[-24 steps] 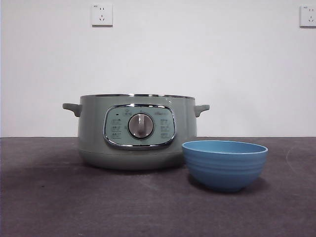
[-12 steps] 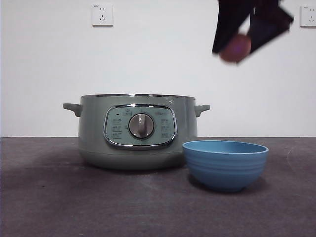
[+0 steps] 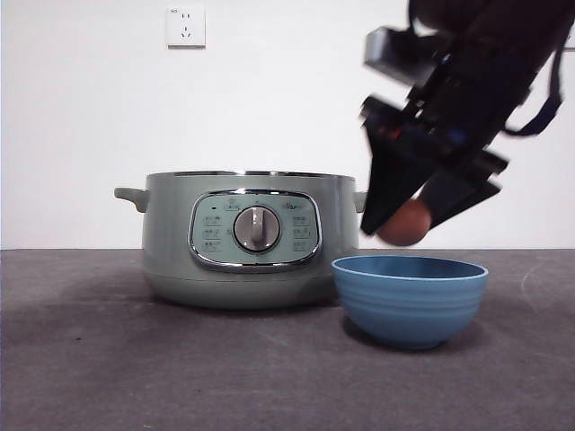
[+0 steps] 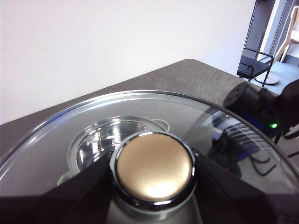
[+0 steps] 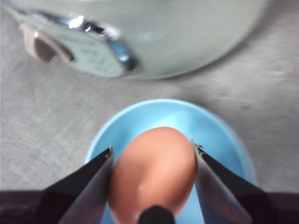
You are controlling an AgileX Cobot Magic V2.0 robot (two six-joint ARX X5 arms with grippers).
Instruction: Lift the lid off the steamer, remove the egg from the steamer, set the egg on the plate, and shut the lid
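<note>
The sage-green steamer [image 3: 250,238] stands open on the table, also in the right wrist view [image 5: 154,37]. My right gripper [image 3: 406,224] is shut on the brownish egg [image 3: 404,224] and holds it just above the rim of the blue ribbed plate [image 3: 410,298]. In the right wrist view the egg [image 5: 154,175] sits between the jaws, right over the plate [image 5: 219,130]. My left gripper [image 4: 154,170] is shut on the knob [image 4: 154,167] of the glass lid [image 4: 70,126] and holds it up in the air, out of the front view.
The dark grey table [image 3: 135,359] stretches in front of the steamer. A white wall with sockets [image 3: 185,27] stands behind. The right arm [image 4: 266,105] shows through and beyond the lid in the left wrist view.
My right gripper has come down from the top of the front view with the egg, from high above to just over the plate. The steamer and plate have not moved.
</note>
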